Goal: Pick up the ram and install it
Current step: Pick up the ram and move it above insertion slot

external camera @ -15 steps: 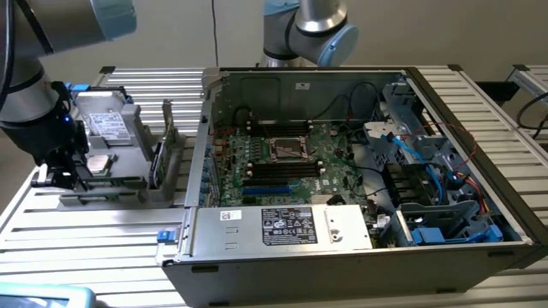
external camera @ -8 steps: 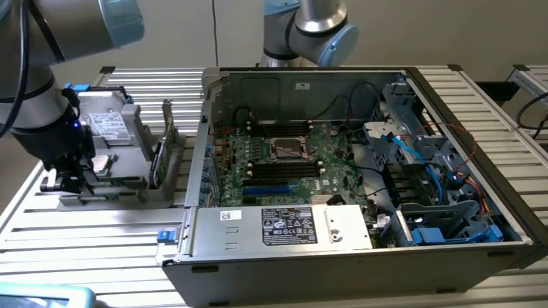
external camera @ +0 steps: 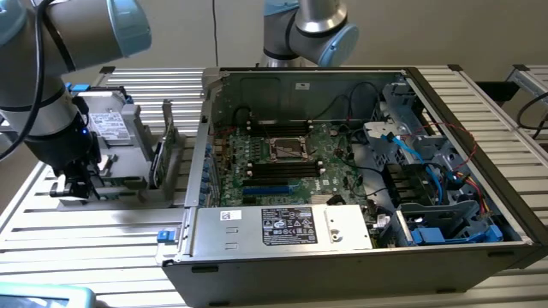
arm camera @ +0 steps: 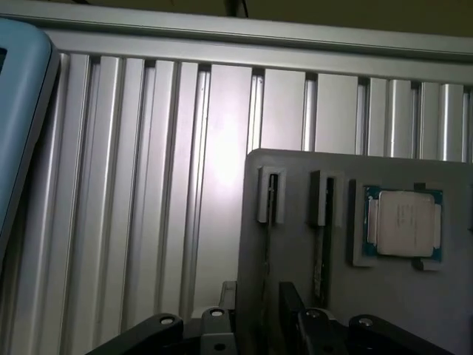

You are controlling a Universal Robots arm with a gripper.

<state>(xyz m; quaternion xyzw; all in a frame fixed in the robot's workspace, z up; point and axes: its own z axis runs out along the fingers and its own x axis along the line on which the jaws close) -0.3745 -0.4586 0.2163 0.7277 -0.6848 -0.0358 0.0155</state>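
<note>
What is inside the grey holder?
A silver processor chip lies in the grey holder's recess; thin ram sticks stand edge-on in two slots. The fingers cover part of them.

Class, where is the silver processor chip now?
In the wrist view, the processor chip sits in a square recess of the grey holder, beside its two narrow slots, on the slatted table.
</note>
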